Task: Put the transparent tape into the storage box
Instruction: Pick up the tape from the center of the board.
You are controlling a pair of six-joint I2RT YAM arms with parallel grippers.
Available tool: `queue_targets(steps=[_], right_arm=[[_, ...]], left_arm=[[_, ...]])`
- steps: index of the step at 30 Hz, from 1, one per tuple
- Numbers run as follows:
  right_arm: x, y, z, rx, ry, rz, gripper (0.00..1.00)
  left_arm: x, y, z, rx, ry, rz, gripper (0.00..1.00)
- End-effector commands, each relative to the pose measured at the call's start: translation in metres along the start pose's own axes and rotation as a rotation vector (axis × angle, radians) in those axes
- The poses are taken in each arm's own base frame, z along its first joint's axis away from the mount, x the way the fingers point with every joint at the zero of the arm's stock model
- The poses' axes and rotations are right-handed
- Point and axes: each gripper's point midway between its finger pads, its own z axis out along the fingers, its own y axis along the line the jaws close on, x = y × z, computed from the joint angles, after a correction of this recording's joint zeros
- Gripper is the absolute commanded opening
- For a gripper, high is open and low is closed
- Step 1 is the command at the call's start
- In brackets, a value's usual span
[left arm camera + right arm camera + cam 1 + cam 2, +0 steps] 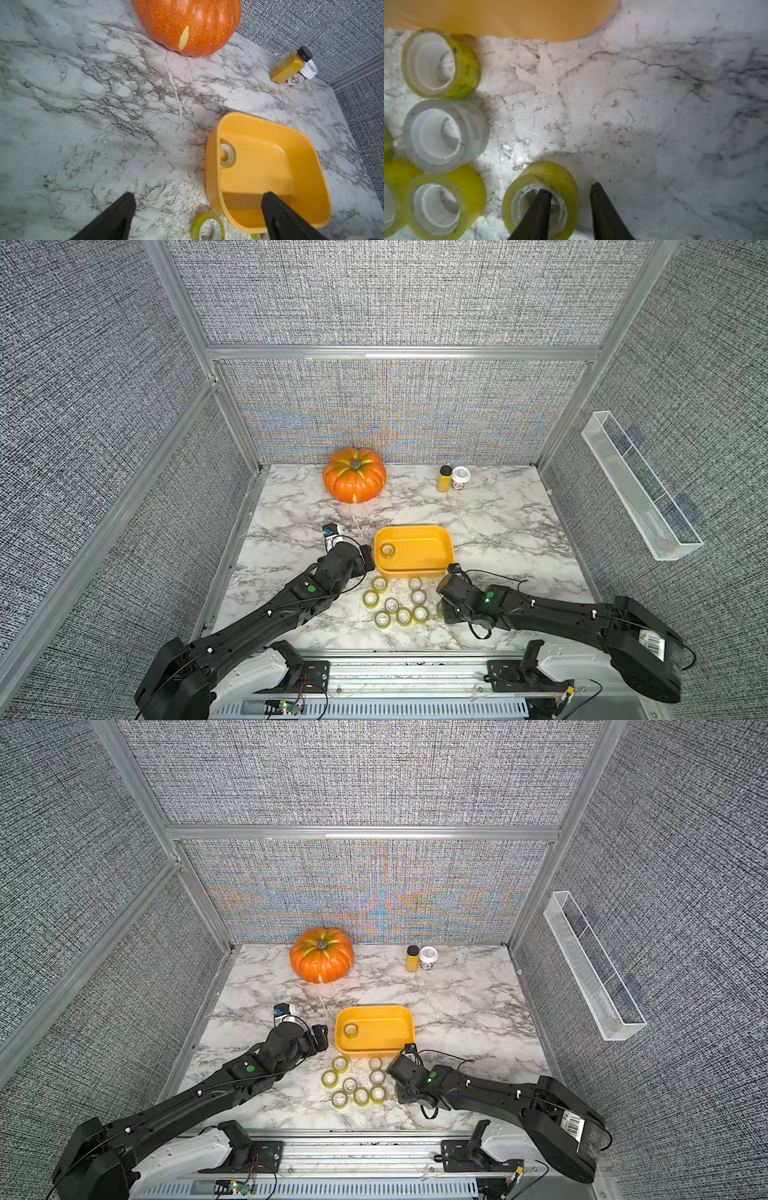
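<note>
A yellow box point(415, 531) is sitting in the middle of the table point(519, 531), with one tape roll point(388, 550) lying flat in its left end. Eight or so more rolls point(392, 605) are clustering just in front of it. The right gripper point(570, 187) is straddling the wall of a roll point(542, 176) at the cluster's right edge, one finger inside the core, the other just outside, jaws narrow and apparently not yet pinching. The left gripper point(198, 194) is hovering beside the box's left side, jaws wide and empty. A pumpkin point(354, 475) is standing at the back.

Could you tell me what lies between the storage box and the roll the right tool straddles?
Only bare marble tabletop, as the right wrist view shows.
</note>
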Motion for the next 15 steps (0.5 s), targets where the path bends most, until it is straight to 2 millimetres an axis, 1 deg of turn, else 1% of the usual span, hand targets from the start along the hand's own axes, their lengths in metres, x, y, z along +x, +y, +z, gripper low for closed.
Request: queue_targets(steps=[1, 4, 9, 13, 15], right_arm=[[0.009, -0.014, -0.002, 0.045, 0.022, 0.009, 0.36], [0.007, -0.013, -0.005, 0.035, 0.011, 0.012, 0.32], [0.002, -0.015, -0.010, 0.033, -0.017, 0.021, 0.19], [-0.006, -0.011, -0.021, 0.008, -0.049, 0.026, 0.08], [-0.011, -0.008, -0.026, -0.011, -0.069, 0.024, 0.04]], left_arm=[[0.001, 0.004, -0.003, 0.002, -0.009, -0.014, 1.00], [-0.001, 0.005, -0.006, 0.005, -0.024, -0.023, 1.00], [-0.008, 0.004, -0.011, 0.005, -0.043, -0.014, 1.00], [-0.011, 0.003, -0.014, 0.007, -0.051, -0.015, 1.00], [-0.010, 0.004, -0.014, 0.008, -0.047, -0.014, 1.00]])
